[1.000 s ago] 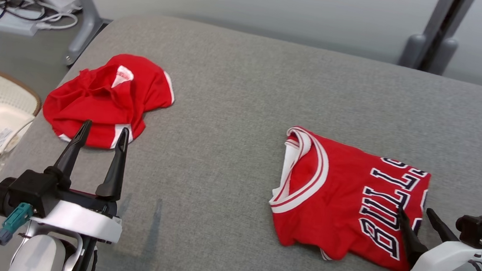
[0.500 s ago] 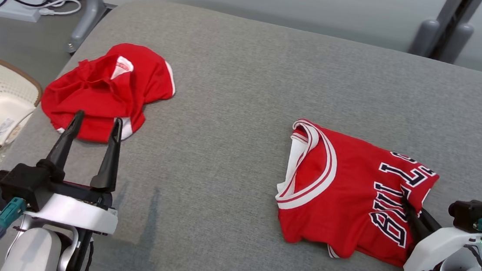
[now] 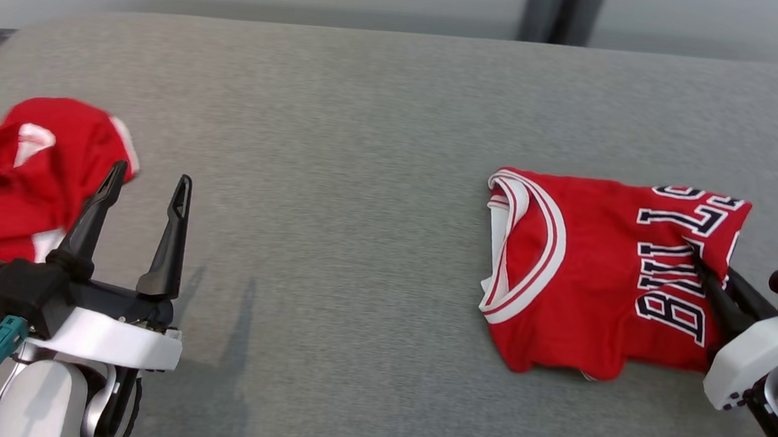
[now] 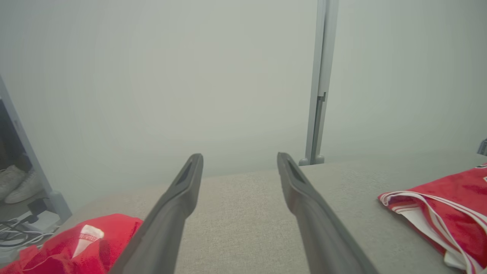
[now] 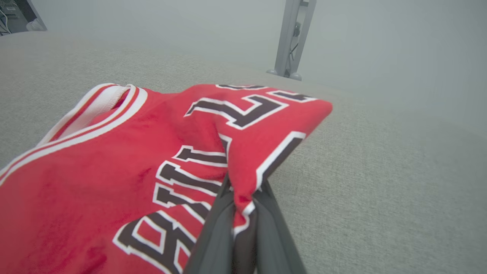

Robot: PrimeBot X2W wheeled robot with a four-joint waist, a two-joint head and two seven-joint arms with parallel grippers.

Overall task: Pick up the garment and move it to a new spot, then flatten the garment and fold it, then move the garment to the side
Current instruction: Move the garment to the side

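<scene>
A: Where is the folded red basketball jersey with white trim (image 3: 588, 278) found?
B: On the right part of the grey cloth-covered bench (image 3: 368, 139). Its right fold is pinched by the closed right tool (image 5: 237, 194). The left tool (image 3: 152, 174) is held wide and empty over the bench's left part.
A: How is it expected to handle?
B: It is judged soft, light and limp. Sagging is likely, so all layers at a folded edge are best gripped.

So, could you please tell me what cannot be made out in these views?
Crumpled red cloth garment: head view, cut off by the left edge; type unclear.
Its white label: left wrist view, too small to read.
Dark lettering on the folded red jersey: head view, last letters wrap over the fold.
Right tool: right wrist view, tips buried in pinched jersey fabric; layers gripped unclear.
</scene>
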